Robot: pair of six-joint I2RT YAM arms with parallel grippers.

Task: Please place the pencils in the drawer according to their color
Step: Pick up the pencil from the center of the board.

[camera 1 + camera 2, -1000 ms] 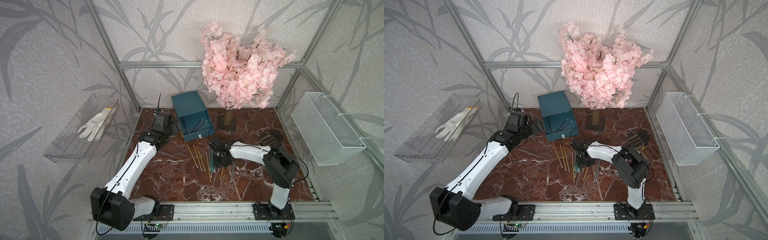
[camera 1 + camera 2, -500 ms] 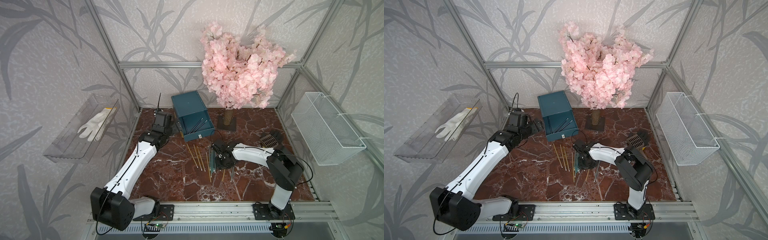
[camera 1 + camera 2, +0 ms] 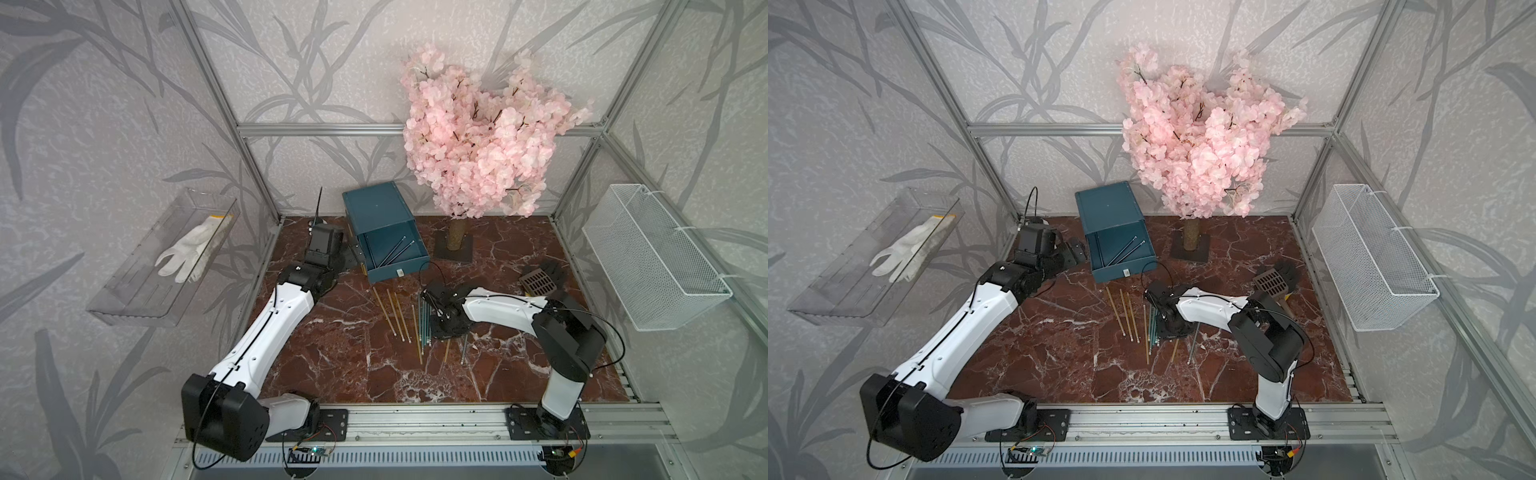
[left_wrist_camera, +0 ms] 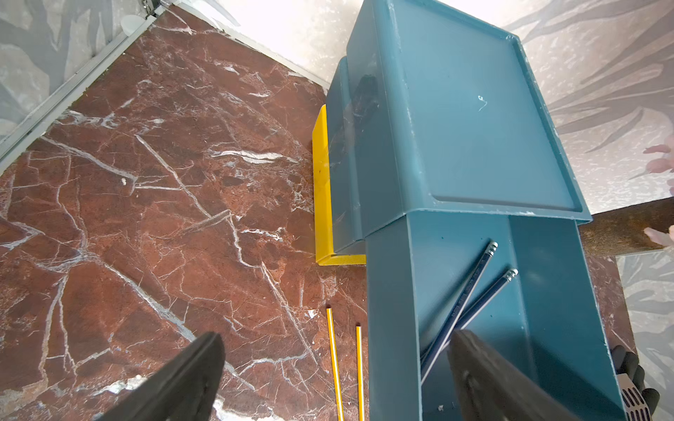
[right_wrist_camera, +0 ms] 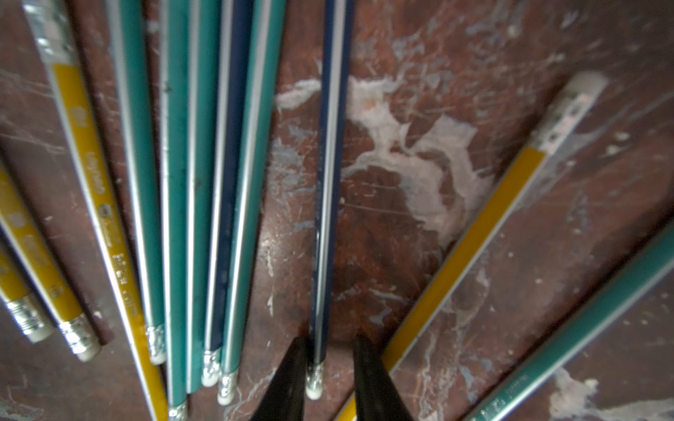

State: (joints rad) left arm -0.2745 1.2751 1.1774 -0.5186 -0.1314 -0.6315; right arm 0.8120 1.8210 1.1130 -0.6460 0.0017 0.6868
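- Navy pencil: flat on the marble floor. Its eraser end lies between the fingers of my right gripper. They stand narrowly apart astride it, with a sliver of floor showing on one side, so I read no clamp.
- Teal pencils: side by side, just beside the navy one, with a second navy pencil among them.
- Yellow pencils: fanned on the floor in front of the chest.
- Two stowed navy pencils: slantwise inside the top drawer, which stands open.
- Drawer chest: at the back of the floor, with the yellow drawer at its foot.
- Left gripper: fingers spread wide and holding nothing, beside the open drawer.
- Surroundings: pink blossom tree, white glove in a clear wall tray, wire basket.
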